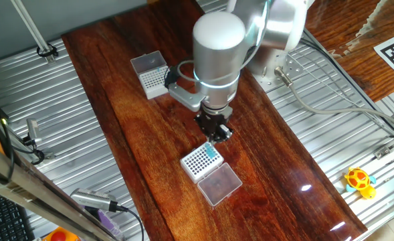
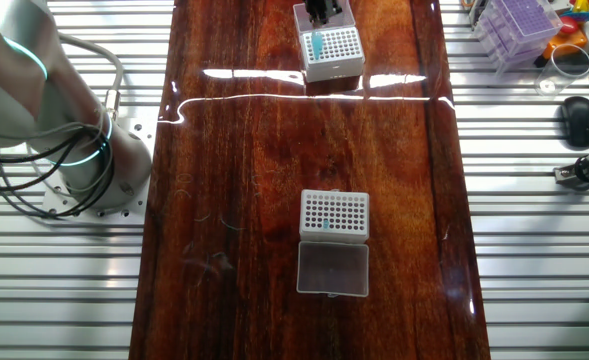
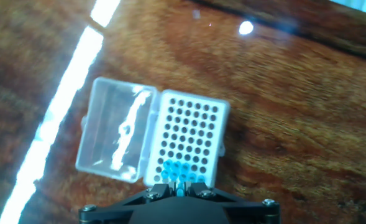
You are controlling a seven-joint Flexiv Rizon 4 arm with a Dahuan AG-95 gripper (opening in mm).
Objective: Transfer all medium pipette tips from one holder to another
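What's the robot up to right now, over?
Fingers low over dark-holed rack, grip unclear. Teal tips clustered at its near edge. Nothing in the way.

Two opposed high views share the table (image 1: 150,134); hand view looks down close.

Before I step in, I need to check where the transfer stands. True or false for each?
1. The gripper hangs over the bold-holed rack. True.
2. That rack's clear lid is closed. False: it lies open beside the rack.
3. Teal tips sit in the bold-holed rack. True, clustered at the edge nearest the gripper.
4. The other rack touches the bold-holed rack. False: they stand well apart on the table.
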